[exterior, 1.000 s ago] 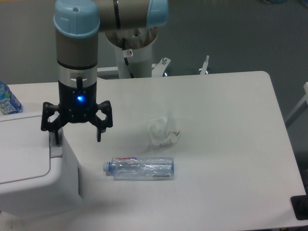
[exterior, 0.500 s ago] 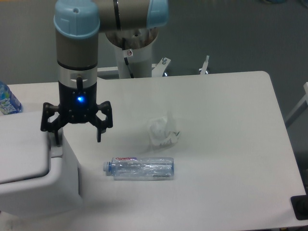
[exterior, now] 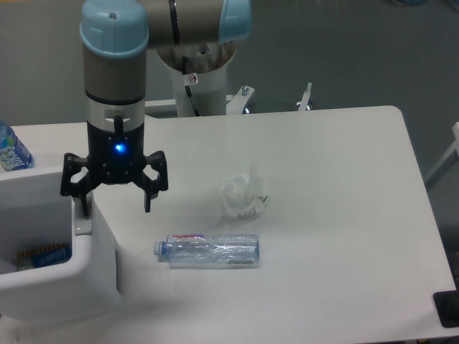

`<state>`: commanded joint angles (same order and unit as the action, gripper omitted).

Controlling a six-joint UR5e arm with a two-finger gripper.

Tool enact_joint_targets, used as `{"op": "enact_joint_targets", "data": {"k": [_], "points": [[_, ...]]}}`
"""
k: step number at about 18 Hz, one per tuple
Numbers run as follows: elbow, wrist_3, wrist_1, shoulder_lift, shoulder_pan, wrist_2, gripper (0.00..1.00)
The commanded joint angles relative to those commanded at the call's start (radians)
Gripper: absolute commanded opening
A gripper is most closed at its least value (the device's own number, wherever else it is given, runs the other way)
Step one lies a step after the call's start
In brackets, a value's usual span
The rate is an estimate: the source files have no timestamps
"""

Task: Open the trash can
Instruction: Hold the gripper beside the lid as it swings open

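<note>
The trash can, boxy smooth white plastic, stands open beneath spread black fingers.

Robot lab: pedestal-mounted arm, white table.

The trash can is white, with something blue and orange inside. The gripper is black with a blue light. The bottle is clear, its label red and blue. The table is white.
</note>
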<state>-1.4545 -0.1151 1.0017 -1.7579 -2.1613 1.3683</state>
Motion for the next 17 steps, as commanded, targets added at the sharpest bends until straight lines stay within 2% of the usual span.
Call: {"op": "enact_joint_targets", "data": {"k": [5,9,10,12,15,17], "points": [[0.097,0.053,0.000,0.002,-0.120,0.075,1.00],[0.086,0.253,0.015,0.005,-0.143,0.317,1.00],[0.082,0.315,0.041,0.006,-0.149,0.340,1.00],[0.079,0.469,0.130,0.020,-0.207,0.347,1.00],[0.065,0.710,0.245,0.046,-0.253,0.356,1.00],[0.028,0.785,0.256,0.075,-0.284,0.356,1.00]]}}
